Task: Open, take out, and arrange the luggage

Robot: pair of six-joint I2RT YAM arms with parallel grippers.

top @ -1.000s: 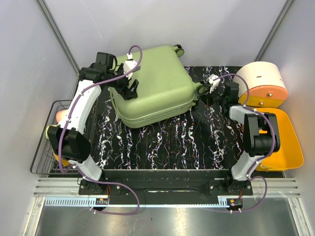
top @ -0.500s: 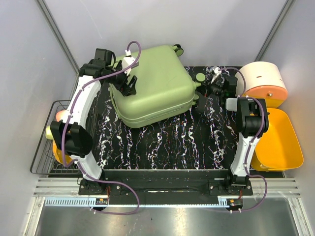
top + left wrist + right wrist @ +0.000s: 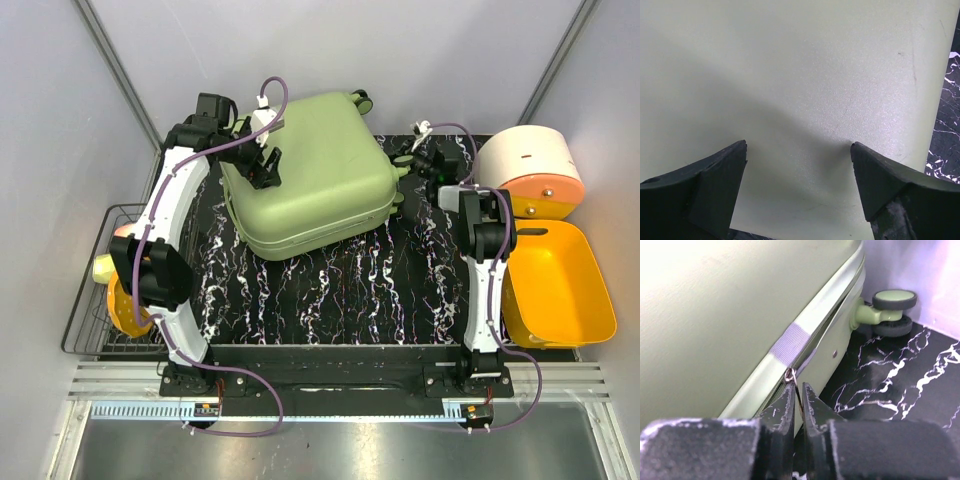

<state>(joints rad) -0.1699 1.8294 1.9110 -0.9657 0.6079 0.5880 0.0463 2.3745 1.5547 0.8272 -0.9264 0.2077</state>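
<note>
The pale-green luggage point(image 3: 310, 175) lies flat at the back of the black marbled table, lid down. My left gripper point(image 3: 265, 170) hovers over its left top shell point(image 3: 790, 75), open wide point(image 3: 797, 150) with nothing between the fingers. My right gripper point(image 3: 408, 160) is at the luggage's right side point(image 3: 715, 315). Its jaws point(image 3: 798, 386) stand a sliver apart with the thin metal zipper pull point(image 3: 792, 376) between them, resting against the left finger. The seam just beyond the pull gapes slightly. A green-and-black wheel point(image 3: 895, 299) sits at the far corner.
A white and orange round container point(image 3: 525, 160) stands at the back right, with a yellow-orange tray point(image 3: 555, 285) in front of it. A wire basket point(image 3: 95, 290) holding yellow and orange items sits left of the table. Grey walls close in behind.
My right gripper has slid along the luggage's right side toward the back wheel, and its jaws have parted slightly. The left gripper shifted a little toward the back on the shell.
</note>
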